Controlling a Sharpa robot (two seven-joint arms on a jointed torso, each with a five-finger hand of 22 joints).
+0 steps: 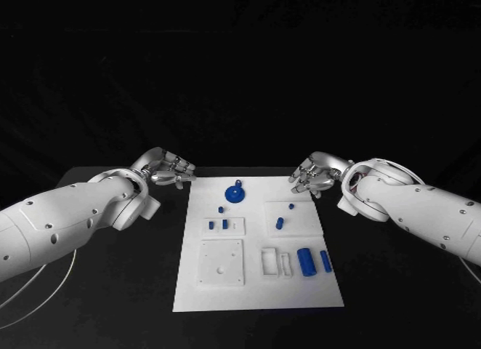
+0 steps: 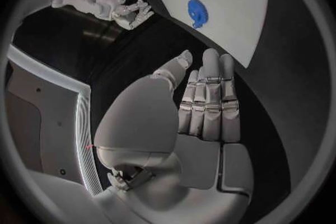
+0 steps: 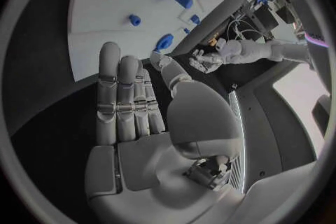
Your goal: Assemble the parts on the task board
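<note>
Hands (image 1: 169, 173) (image 1: 314, 174) empty, flanking task board (image 1: 256, 291)

Black table (image 1: 115, 305), black backdrop (image 1: 240, 73) behind; dim rm, no windows.

Both arms are glossy white shells with small dark screw holes: left arm (image 1: 62, 222), right arm (image 1: 434, 211). Silver segmented left hand (image 1: 167, 171) and right hand (image 1: 316, 174). Thin pale cable (image 1: 36, 291) trails under the left arm.
</note>
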